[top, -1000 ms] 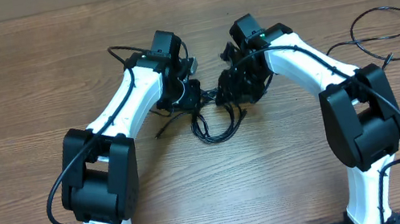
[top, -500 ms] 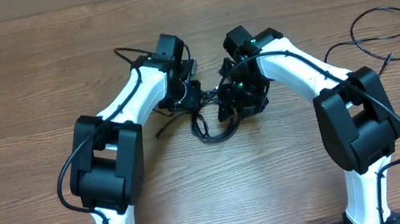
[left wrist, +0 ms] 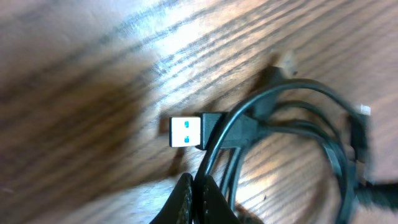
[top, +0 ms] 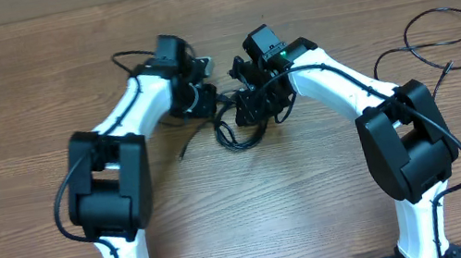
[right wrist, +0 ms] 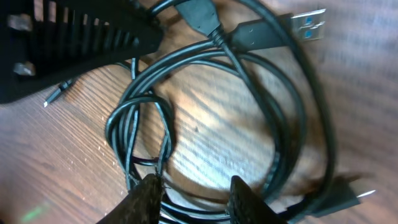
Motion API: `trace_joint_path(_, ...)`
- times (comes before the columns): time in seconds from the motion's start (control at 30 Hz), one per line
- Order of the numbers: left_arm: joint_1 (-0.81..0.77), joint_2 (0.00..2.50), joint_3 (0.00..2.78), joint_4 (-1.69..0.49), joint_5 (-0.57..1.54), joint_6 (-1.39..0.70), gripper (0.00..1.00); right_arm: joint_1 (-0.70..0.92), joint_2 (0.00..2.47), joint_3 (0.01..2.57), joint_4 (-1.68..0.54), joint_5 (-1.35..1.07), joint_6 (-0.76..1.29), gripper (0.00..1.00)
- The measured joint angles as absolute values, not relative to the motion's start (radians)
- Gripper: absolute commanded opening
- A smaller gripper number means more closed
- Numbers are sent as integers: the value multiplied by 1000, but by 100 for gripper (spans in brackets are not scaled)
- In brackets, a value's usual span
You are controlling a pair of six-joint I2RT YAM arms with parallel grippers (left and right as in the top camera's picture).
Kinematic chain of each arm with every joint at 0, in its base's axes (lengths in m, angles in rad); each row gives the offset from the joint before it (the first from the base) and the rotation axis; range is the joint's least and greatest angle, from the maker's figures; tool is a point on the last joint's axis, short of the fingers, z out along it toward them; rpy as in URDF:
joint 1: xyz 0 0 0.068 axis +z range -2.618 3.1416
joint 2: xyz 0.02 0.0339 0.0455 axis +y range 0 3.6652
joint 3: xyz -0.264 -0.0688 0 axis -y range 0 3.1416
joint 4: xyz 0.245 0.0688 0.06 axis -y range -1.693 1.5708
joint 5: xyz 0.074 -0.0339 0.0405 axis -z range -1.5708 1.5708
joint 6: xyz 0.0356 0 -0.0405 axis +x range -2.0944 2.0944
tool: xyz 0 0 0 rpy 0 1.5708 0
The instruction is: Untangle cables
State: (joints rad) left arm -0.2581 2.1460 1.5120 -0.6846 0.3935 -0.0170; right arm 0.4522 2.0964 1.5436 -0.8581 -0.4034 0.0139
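The tangled cables (top: 235, 130) lie in a black knot on the wooden table between both arms. In the left wrist view my left gripper (left wrist: 198, 194) is shut on one thin black strand, just below a USB plug (left wrist: 186, 132) with a blue insert. Overhead, that left gripper (top: 207, 101) sits at the knot's upper left. My right gripper (top: 251, 109) hangs over the knot's right side. Its fingers (right wrist: 149, 194) stand apart, so the right gripper (right wrist: 196, 198) is open, with looped cable strands (right wrist: 224, 118) crossing the gap. The same USB plug (right wrist: 308, 25) shows top right.
One separate thin black cable (top: 440, 36) lies looped on the table at the far right, beyond the right arm. The left gripper's black body (right wrist: 81, 37) fills the right wrist view's upper left corner, close to the knot.
Both grippers shifted to the left with the knot. The left gripper closed onto a cable strand. The right gripper's fingers came closer together.
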Motion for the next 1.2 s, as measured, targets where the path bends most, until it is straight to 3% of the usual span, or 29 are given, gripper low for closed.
trace_joint_path(0.3,-166,2148,1512,-699,565,192,4,514,2096,1542,-743,-364,-23,29)
trace_joint_path(0.67,-162,2151,1512,-710,599,220,5,612,2096,1502,-642,-174,-26,27)
trace_joint_path(1.2,-162,2152,1512,-710,599,220,5,612,2096,1499,-648,-194,-26,27)
